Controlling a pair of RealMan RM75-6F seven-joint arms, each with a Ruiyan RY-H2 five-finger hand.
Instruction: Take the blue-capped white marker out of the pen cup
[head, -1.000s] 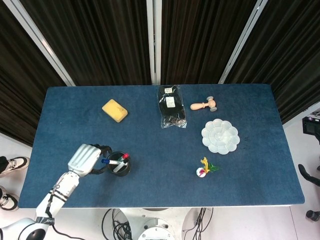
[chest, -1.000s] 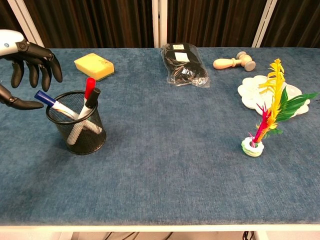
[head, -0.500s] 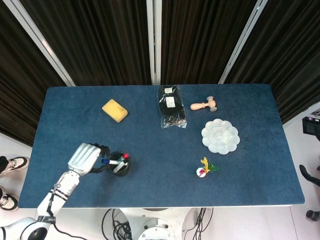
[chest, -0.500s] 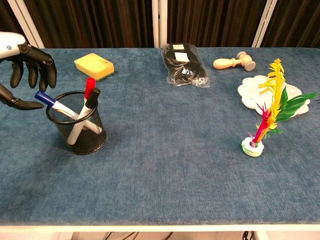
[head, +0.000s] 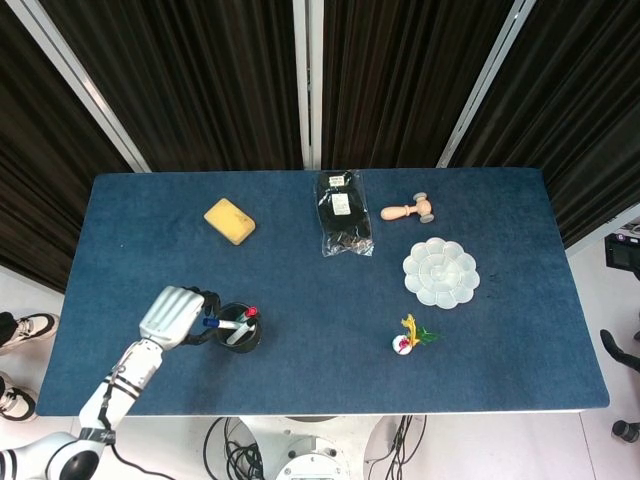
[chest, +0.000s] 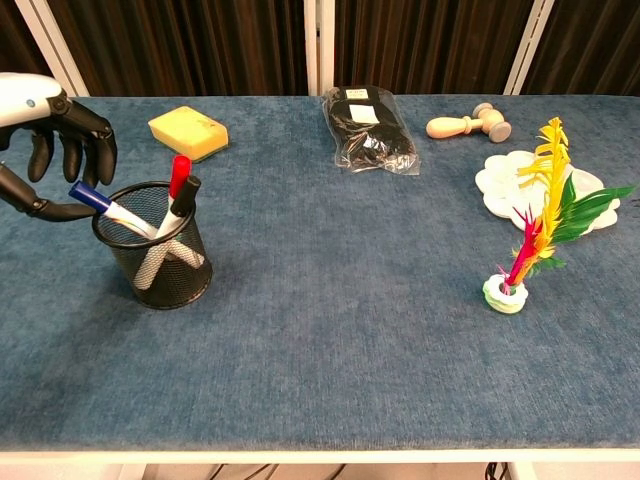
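Note:
A black mesh pen cup (chest: 160, 265) stands near the table's front left, also seen from above in the head view (head: 240, 335). The blue-capped white marker (chest: 100, 205) leans out of it to the left, next to a red-capped marker (chest: 179, 175) and a black-capped one (chest: 187, 195). My left hand (chest: 55, 140) hovers at the blue cap, fingers hanging apart just above it and the thumb reaching in from below, its tip at the cap. I cannot tell if it touches. In the head view the left hand (head: 172, 315) sits right beside the cup. My right hand is out of sight.
A yellow sponge (chest: 187, 132) lies behind the cup. Further right are a black plastic bag (chest: 366, 130), a wooden stamp (chest: 468, 124), a white palette (chest: 510, 195) and a feather shuttlecock (chest: 530, 240). The table's left edge is close to my left arm.
My left hand has barely moved at the blue cap, only closing its fingers a little. The markers and cup have not moved.

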